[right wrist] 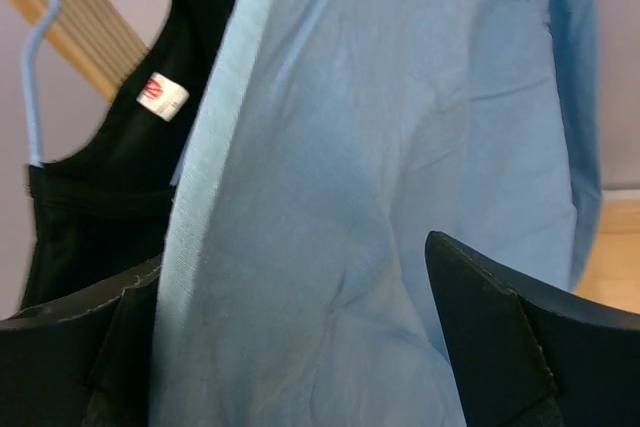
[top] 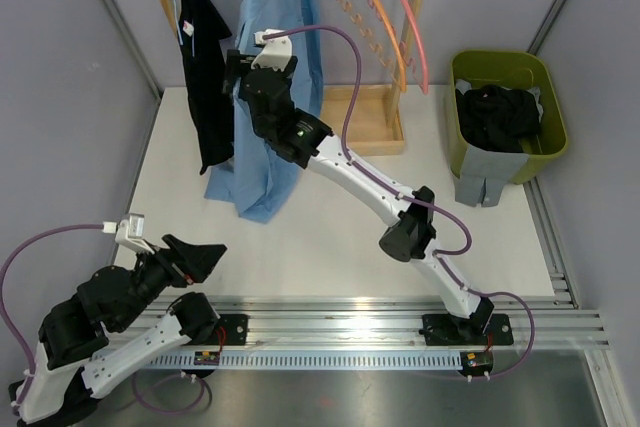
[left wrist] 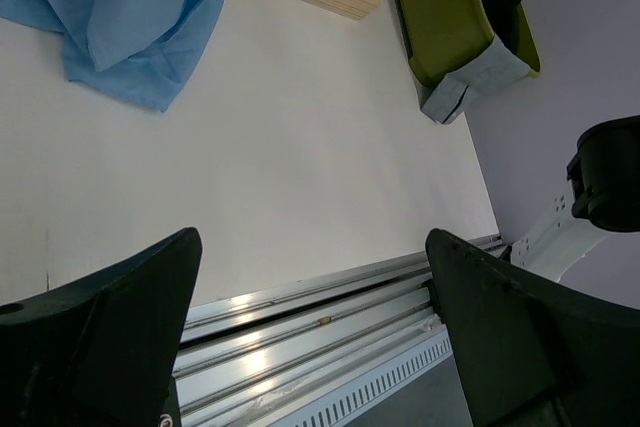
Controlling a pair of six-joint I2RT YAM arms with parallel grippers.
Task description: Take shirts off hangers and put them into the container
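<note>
Mid-table [top: 330, 237] bare from blue shirt [top: 258, 172] hem across to tub [top: 456, 142]: an open lane. Right arm [top: 360, 182] lies diagonally over it, from near-right base to rack, and crosses any low straight run from the left side to the tub.

Left gripper [left wrist: 310, 237], jaws wide: bare table and rails [left wrist: 330, 297] ahead.

Right gripper [right wrist: 290, 257], jaws wide, blue shirt fabric between them; black shirt [top: 205, 77] hangs just beside on its left, little gap.

Rack tray [top: 375, 122] stands between blue shirt and tub. Orange hanger [top: 385, 22] and pink hanger [top: 415, 27] hang over it.

Tub part filled by black bundle [top: 497, 112]; grey tape-like covering sits on its near wall.
</note>
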